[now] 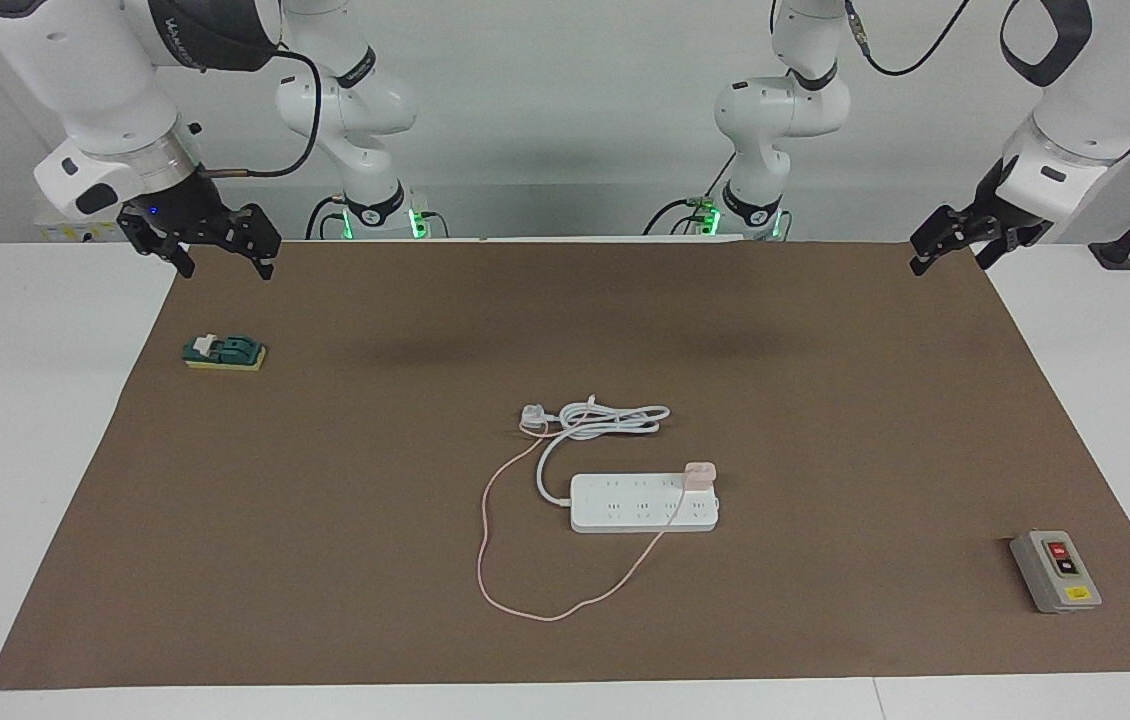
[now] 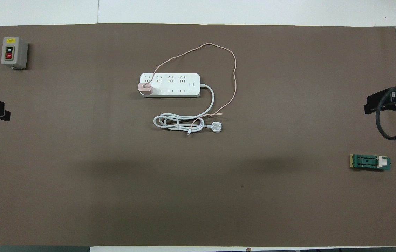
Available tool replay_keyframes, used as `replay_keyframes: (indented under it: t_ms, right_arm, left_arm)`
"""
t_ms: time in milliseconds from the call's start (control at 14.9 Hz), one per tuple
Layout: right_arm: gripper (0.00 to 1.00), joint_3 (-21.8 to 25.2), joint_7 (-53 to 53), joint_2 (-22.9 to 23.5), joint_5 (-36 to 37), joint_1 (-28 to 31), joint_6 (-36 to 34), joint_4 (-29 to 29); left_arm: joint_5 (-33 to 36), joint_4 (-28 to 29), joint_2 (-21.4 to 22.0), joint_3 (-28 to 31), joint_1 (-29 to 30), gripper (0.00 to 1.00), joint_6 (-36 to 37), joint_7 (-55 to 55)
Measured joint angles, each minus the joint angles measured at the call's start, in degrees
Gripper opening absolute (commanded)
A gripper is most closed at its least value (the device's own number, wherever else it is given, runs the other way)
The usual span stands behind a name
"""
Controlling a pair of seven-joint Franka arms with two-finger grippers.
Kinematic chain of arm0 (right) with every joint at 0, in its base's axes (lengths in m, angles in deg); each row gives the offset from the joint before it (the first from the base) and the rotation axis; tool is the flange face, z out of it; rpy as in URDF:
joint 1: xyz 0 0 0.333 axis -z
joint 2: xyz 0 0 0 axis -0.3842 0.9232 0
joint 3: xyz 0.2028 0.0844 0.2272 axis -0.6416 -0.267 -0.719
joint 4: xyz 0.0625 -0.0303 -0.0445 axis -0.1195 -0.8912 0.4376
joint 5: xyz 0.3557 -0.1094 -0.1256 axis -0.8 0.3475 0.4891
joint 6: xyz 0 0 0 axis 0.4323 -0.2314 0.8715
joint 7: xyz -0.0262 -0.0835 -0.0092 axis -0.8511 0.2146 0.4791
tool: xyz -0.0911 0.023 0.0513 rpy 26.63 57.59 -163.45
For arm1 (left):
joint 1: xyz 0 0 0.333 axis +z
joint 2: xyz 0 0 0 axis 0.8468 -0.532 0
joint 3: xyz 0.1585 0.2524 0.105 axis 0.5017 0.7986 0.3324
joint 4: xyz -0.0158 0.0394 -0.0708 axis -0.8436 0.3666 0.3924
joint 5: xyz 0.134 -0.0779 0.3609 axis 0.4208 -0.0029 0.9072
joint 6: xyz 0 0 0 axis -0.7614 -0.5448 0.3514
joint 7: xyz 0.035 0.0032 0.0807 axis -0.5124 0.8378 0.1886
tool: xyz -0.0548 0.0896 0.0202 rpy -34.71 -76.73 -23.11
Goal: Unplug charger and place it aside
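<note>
Both arms are glossy white with dark grey joint bands. Black cables loop off them, and green lights glow at their bases. Each ends in a black gripper.

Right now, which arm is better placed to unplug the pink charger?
Left, probably. The charger sits at the power strip end toward the left arm, so the left gripper has the shorter reach; the right gripper waits over the mat's right edge.

A white table carries a brown mat across nearly its whole top. On the mat, mid-table, lies a white power strip with its coiled cord nearer the robots. A grey switch box sits toward the left arm's end, a green block toward the right arm's end.
</note>
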Motion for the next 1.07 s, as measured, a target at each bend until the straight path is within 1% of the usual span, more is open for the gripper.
replay_keyframes:
  t_ms: [939, 1073]
  right_arm:
    - [1.0, -0.03, 0.0, 0.0, 0.0, -0.04, -0.23, 0.0]
    - [1.0, -0.08, 1.04, -0.01, -0.06, -0.25, -0.23, -0.07]
  left_arm:
    - [0.0, -0.01, 0.0, -0.07, 0.0, 1.0, -0.18, -0.08]
    - [0.0, 0.04, 0.0, -0.07, 0.0, 1.0, -0.22, -1.46]
